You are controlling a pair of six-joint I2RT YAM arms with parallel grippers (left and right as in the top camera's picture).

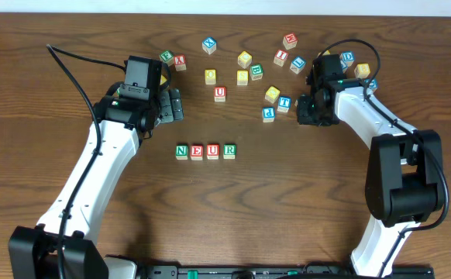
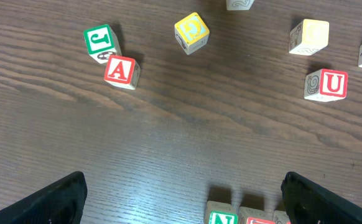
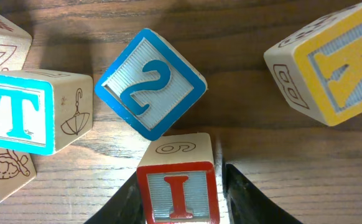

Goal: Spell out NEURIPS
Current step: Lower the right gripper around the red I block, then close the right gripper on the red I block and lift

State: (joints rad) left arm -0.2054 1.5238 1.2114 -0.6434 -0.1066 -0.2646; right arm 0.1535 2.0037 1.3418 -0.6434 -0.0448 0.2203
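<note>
My right gripper (image 3: 182, 202) straddles the red I cube (image 3: 178, 186); my left gripper (image 2: 184, 199) hangs with its jaws wide apart.

In my right wrist view the red I cube sits on the table (image 3: 293, 149) at the bottom centre of the frame, with my dark fingers (image 3: 128, 202) close against either side (whether they truly pinch it I cannot tell). The blue 2 cube (image 3: 150, 83) lies just above it, turned like a diamond, with the T cube (image 3: 19, 112) at the left edge and the yellow K cube (image 3: 333, 68) at the upper right. From overhead, the green N cube (image 1: 181, 151), red E cube (image 1: 197, 151), red U cube (image 1: 213, 150) and green R cube (image 1: 229, 150) stand side by side, left to right, in the lower middle of the frame. The blue P cube (image 1: 268, 113) lies right of centre, just left of my right gripper. My left gripper is up and left of that row.
</note>
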